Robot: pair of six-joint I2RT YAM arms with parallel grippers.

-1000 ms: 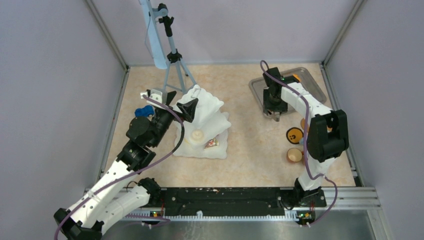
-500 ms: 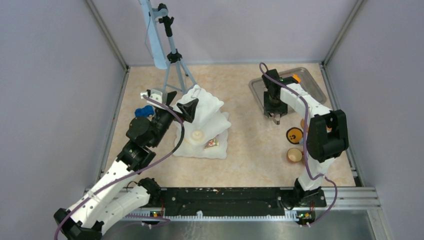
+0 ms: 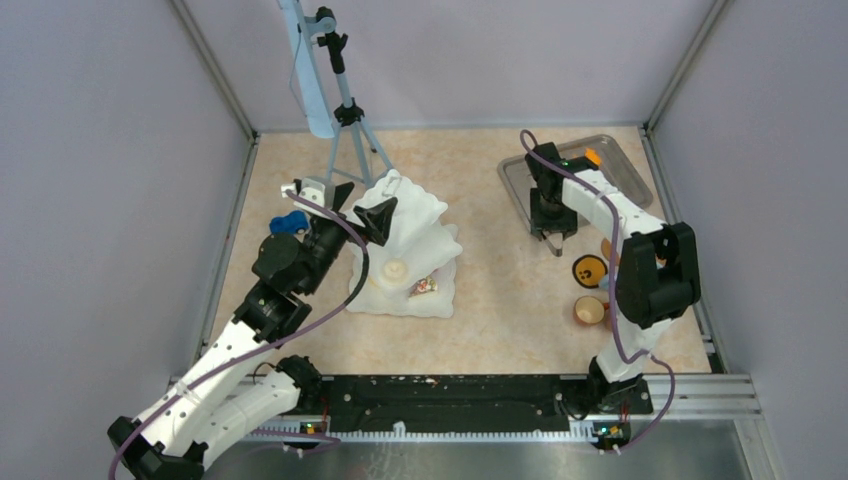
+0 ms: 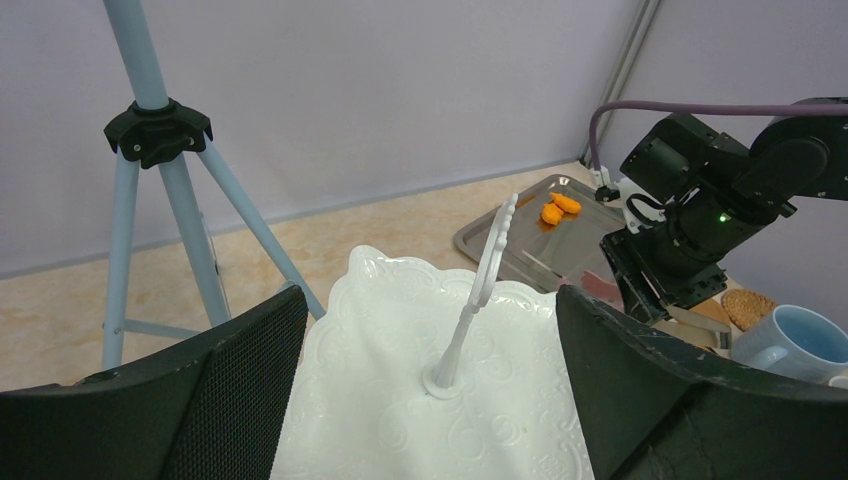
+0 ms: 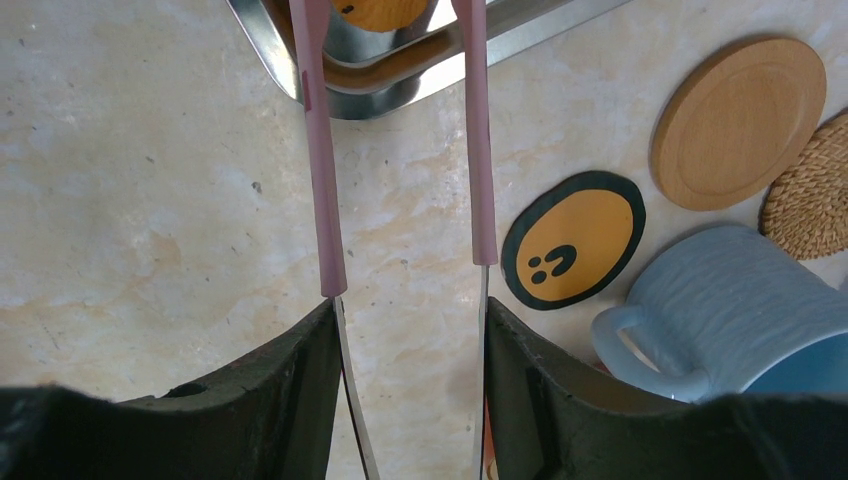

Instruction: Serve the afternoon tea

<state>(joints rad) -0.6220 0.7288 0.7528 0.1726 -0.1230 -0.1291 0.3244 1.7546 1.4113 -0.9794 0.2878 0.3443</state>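
My right gripper (image 3: 555, 236) is shut on the pink tongs (image 5: 322, 180) just off the near edge of the metal tray (image 3: 622, 178). The tong arms reach over the tray rim. An orange pastry (image 5: 380, 10) shows between them at the frame's top edge; I cannot tell whether it is pinched. More orange pastries (image 4: 555, 208) lie at the tray's far end. My left gripper (image 3: 365, 210) is open, its jaws on either side of the white tiered stand (image 4: 400, 340) and its handle (image 4: 478, 290). A cream pastry (image 3: 397, 270) and a cake slice (image 3: 423, 287) lie on the lower tier.
A smiley coaster (image 5: 572, 248), a wooden coaster (image 5: 738, 120) and a woven coaster (image 5: 808, 215) lie right of the tongs, beside a blue mug (image 5: 720, 300). A tan mug (image 3: 589, 311) stands nearer the front. A blue toy car (image 3: 290, 222) and a tripod (image 3: 345, 110) are on the left.
My right gripper has drifted slightly toward the near edge with the tongs. The left arm has not moved.
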